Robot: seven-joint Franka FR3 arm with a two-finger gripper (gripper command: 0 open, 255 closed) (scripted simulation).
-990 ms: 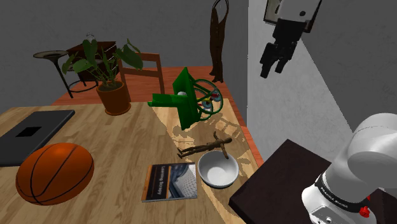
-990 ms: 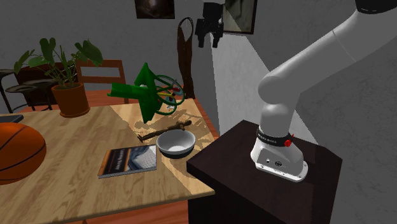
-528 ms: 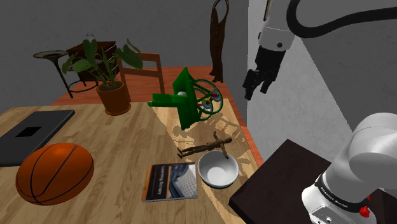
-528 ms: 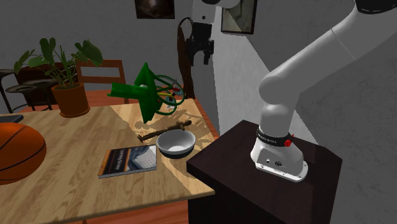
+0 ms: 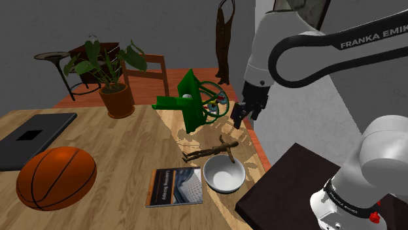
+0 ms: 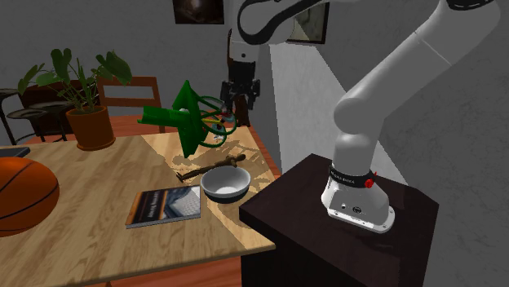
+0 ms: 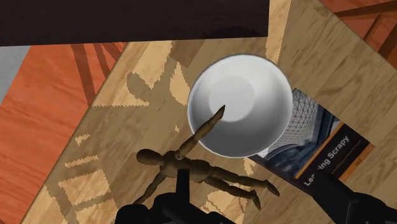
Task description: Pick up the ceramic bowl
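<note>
Our pincer [image 5: 243, 115] hangs open, its jaws well apart and holding nothing, high above the counter [image 5: 118, 140]. The white bowl [image 5: 224, 174] stands upright on the counter, below the pincer and closer to the stand [image 5: 288, 178] than the pincer is. We therefore judge that the coming move goes down and back toward the stand. The bowl is round, so no axis matters. Between pincer and bowl lies a wooden figure [image 5: 212, 151]. Its arm reaches the rim, and we cannot tell if they touch. A book [image 5: 175, 186] lies just beside the bowl.
</note>
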